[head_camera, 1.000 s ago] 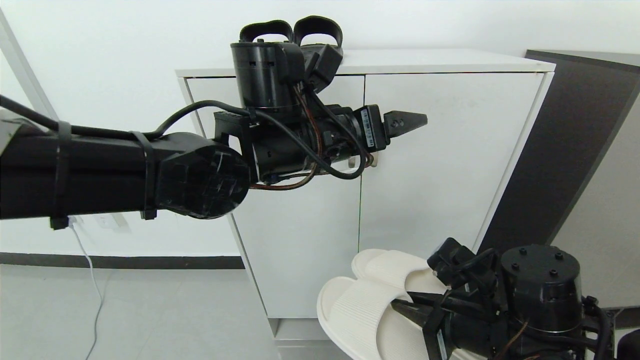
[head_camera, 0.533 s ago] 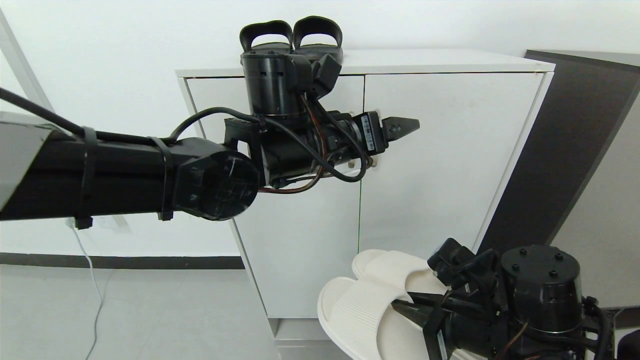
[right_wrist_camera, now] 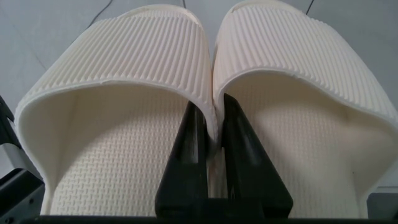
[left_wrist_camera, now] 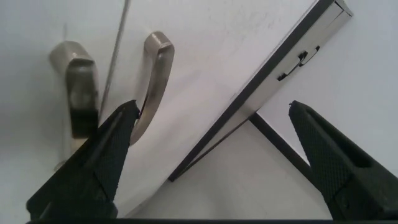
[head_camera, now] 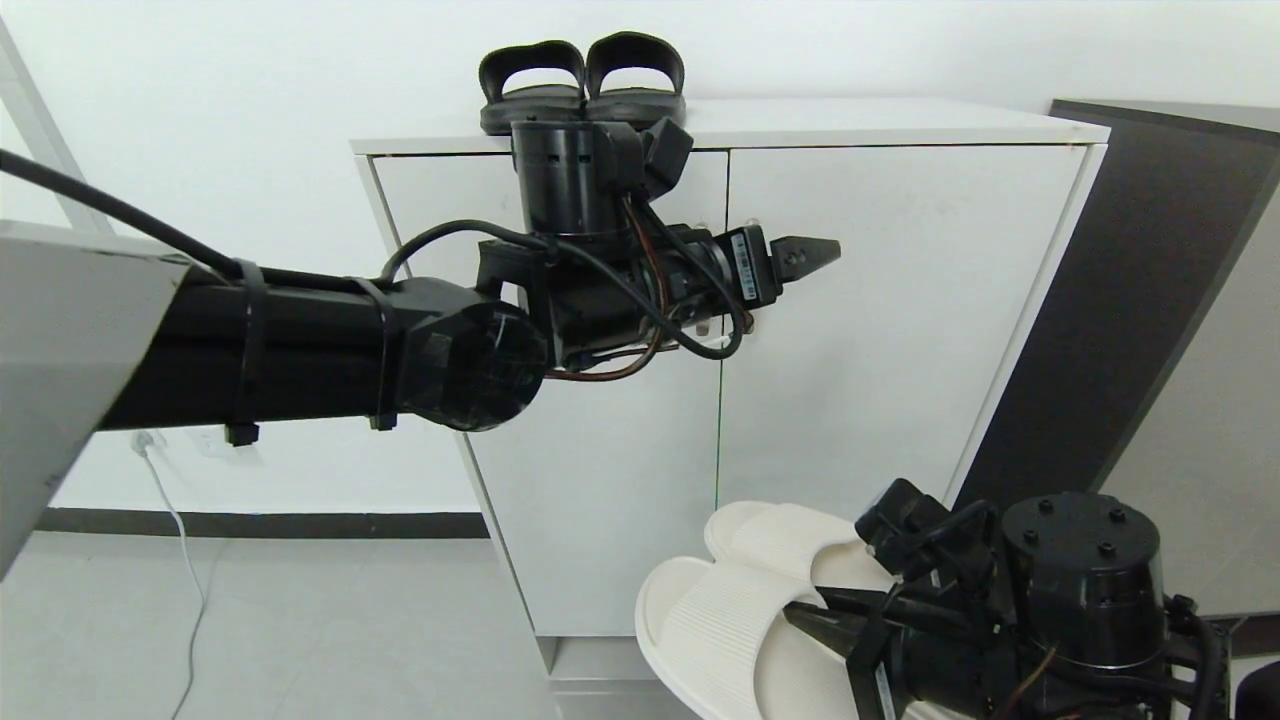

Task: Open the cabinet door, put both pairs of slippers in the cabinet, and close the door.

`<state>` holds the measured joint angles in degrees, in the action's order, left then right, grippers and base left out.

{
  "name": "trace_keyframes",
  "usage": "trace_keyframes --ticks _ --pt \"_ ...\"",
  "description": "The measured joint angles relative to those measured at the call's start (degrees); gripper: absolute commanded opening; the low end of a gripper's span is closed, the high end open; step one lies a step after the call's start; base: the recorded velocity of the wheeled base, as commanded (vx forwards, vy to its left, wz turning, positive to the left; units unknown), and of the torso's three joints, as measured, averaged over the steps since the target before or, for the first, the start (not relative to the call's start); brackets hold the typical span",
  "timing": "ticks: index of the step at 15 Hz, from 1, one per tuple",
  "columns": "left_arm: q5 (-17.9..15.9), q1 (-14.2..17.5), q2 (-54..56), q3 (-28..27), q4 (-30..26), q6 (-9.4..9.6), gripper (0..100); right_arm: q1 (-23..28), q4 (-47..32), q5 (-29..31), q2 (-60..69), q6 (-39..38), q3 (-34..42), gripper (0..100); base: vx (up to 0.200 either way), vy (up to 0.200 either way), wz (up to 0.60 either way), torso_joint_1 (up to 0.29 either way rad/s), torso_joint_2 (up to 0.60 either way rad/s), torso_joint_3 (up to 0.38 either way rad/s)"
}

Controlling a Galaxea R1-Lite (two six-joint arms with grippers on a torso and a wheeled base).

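Slippers: two pairs, four in all. Black pair [head_camera: 583,80] sits side by side on top of cabinet [head_camera: 900,120], toward its left end. White pair [right_wrist_camera: 124,68] is held off floor before cabinet's lower part, inner strap edges pinched together by right gripper [right_wrist_camera: 213,112]. Two doors, left door [head_camera: 590,480] and right door [head_camera: 880,330], both shut. Two metal handles [left_wrist_camera: 155,81] flank centre seam. Left gripper [left_wrist_camera: 212,107] at handle height, fingers spread wide, one fingertip just beside a handle.
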<state>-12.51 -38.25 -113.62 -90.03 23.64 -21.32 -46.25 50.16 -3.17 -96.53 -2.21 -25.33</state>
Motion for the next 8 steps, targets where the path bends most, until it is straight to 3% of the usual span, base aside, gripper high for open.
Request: trace_keyframes --ticks 2,3,8 --pt "-0.05 0.00 -1.18 -1.37 -0.10 0.00 100 -0.02 0.00 -0.05 0.00 0.00 0.01 0 0.000 0.000 0.00 0.000 0.00 0.000" --pt "-0.05 0.00 -1.54 -1.67 -0.10 0.00 0 -0.05 0.00 -0.05 0.00 0.02 0.01 0 0.000 0.000 0.00 0.000 0.00 0.000" --pt "0.28 0.09 -1.66 -1.06 -0.24 -0.07 0 -0.11 -0.07 0.02 0.05 0.00 0.12 0 0.000 0.000 0.00 0.000 0.00 0.000"
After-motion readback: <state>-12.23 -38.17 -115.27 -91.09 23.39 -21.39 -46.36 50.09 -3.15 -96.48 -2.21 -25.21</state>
